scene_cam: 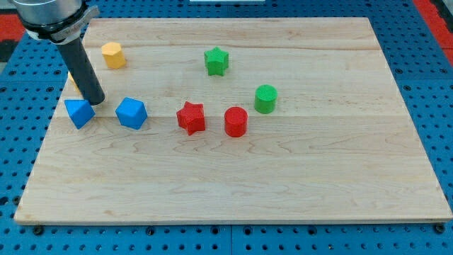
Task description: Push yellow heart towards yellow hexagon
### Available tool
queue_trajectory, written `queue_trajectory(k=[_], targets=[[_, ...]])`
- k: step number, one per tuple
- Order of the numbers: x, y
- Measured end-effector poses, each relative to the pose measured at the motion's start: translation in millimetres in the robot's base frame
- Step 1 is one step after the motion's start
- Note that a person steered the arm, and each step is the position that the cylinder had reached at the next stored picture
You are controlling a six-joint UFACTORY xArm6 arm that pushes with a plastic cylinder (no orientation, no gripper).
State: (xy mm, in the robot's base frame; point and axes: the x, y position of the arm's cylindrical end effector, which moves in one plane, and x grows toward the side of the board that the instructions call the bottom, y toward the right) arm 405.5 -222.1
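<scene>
1. A straight, dark, matte black cylindrical rod (pixel 81 67) forms the arm's visible end, smooth and of even thickness along its length.
2. My tip (pixel 96 101), the rod's blunt rounded lower end, is the same black as the shaft.
3. Above the rod sits a wider round metal collar (pixel 49 18), grey and silvery, with a paler band at its rim.

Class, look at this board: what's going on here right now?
A robot arm ending in a dark rod is working on a wooden board scattered with coloured blocks. My tip sits near the view's left edge, just above the blue triangle, with the blue cube to its right. A sliver of the yellow heart peeks from behind the rod; the yellow hexagon lies a little further up and right, apart from it.
</scene>
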Motion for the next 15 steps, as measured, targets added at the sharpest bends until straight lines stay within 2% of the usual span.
queue_trajectory(k=[1,2,5,9,11,13,14,15], targets=[[-35.6,27.2],[-47.9,32.7],[-60.9,35.7],[-60.9,51.7],[10.6,36.7],[-3.5,-5.5],[-22.6,-8.8],[-13.9,8.3]])
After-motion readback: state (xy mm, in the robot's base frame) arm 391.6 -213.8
